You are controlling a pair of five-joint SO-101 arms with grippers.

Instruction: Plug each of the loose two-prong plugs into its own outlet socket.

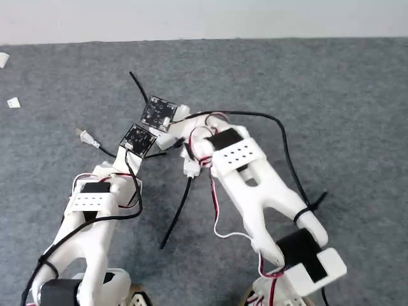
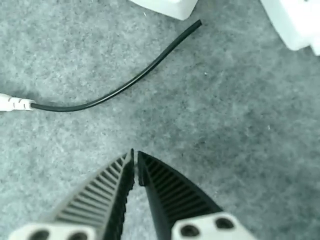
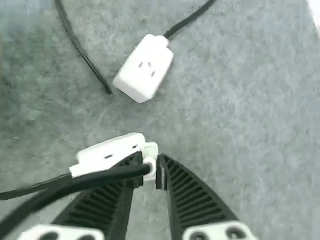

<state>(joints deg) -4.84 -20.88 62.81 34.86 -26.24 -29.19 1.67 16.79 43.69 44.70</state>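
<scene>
Grey, felt-like table (image 1: 357, 115) carries everything. From above, two white arms lean inward over it, the left arm (image 1: 89, 217) and the right arm (image 1: 255, 185), with their wrist boards close together. The wrist views give each hand's state up close.

Well ahead of the right hand (image 3: 150, 162) lies a white outlet socket (image 3: 144, 74). It is face up with two slots showing, and a black cord leaves its far end. Nearer, touching the tip of one finger, sits a white block (image 3: 107, 152). The right hand is clenched on a small white plug (image 3: 149, 150) whose nose meets that block. Whether its prongs are inside cannot be told. A black cord runs back from the plug alongside the finger. A bare black cable end (image 3: 85, 55) lies to one side of the socket.

The left hand (image 2: 134, 156) is clenched on nothing. Its ribbed fingers (image 2: 170, 185) almost meet, with a thin slit between them, over bare table. Ahead of it a black cord (image 2: 125, 87) curves across and ends in a white ribbed collar (image 2: 15, 103) at one side. The high view adds the loose plug (image 1: 83, 135) itself, two prongs out. It lies apart from the left arm's wrist, on the side away from the right arm.
</scene>
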